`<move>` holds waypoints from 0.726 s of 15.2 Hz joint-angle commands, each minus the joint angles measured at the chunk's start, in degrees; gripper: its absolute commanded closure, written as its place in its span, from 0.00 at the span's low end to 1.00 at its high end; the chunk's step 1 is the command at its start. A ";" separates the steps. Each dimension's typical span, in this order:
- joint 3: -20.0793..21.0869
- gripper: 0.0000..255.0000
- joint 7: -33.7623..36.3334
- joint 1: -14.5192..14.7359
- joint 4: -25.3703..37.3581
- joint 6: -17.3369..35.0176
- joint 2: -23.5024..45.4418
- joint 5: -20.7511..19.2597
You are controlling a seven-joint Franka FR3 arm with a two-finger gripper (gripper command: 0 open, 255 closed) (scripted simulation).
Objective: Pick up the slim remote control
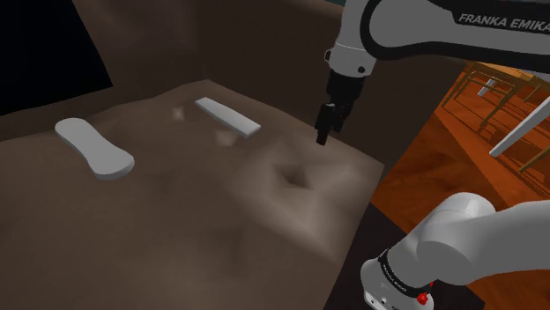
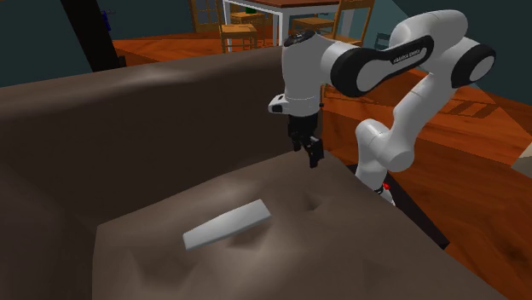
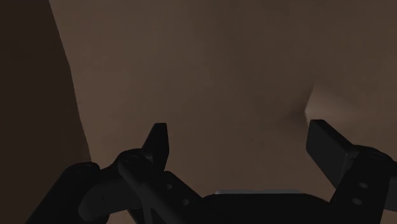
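1. Slim remote control (image 1: 227, 117) is lying flat on the brown sofa seat (image 1: 176, 238), close to the backrest. I am counting two remotes in the shoulder view. The other is a wider, round-ended remote (image 1: 92, 147), sitting well apart toward that view's left.
2. One arm is reaching in with one pincer (image 1: 323, 132). The pincer is hanging just above the seat, near its edge at the shoulder view's right, apart from the slim remote.
3. Bare cushion is lying between them, with a dimple (image 1: 295, 176) close to the pincer. Past that edge the orange floor (image 1: 441, 167) is showing.
4. The wrist view is showing the fingers (image 3: 159, 140) standing apart with nothing between them. The second exterior view is adding wooden chairs (image 2: 239, 34) behind the sofa.
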 commanded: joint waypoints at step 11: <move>7.07 0.00 7.43 1.12 20.89 7.30 24.25 -3.68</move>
